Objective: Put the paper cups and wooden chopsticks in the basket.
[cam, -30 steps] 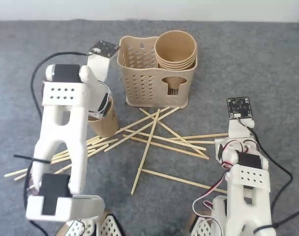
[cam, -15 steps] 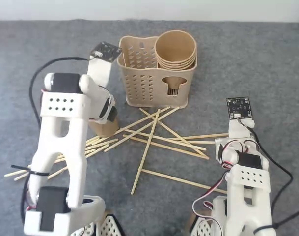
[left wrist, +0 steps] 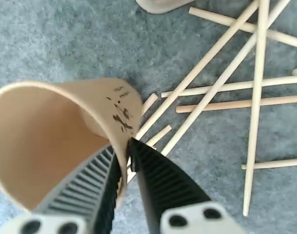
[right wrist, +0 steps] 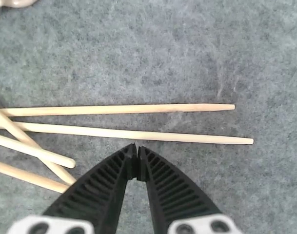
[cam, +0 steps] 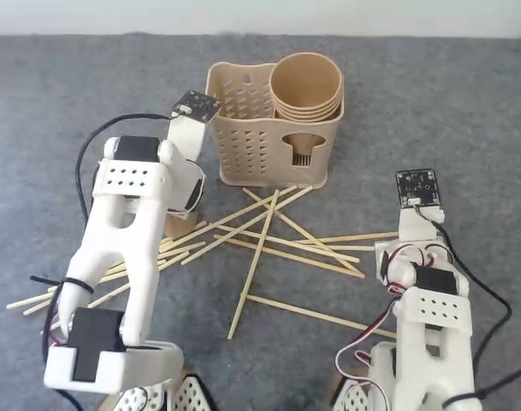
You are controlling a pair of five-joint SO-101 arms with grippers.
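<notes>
Standing upright on the grey counter (cam: 431, 103), the basket (cam: 243, 137) has a stack of cups (cam: 305, 81) in the side farther from the left arm (cam: 127, 231), so its free half is the nearer one. The left jaws pinch the wall of 1 paper cup (left wrist: 50, 131), with 1 jaw inside and 1 outside. In the high view that cup sits low, just beside the basket's near corner and over the ends of the loose chopsticks (cam: 281, 235).

To do this step well, I would raise the cup straight up until its base clears the basket's rim. Then I would carry it across and either nest it on the stack or lower it into the free half. The grip should be firm without crushing the thin wall, and the cup should be let go only once it is inside.

The right jaws are pressed together on nothing, just above 2 chopsticks lying on the counter.
</notes>
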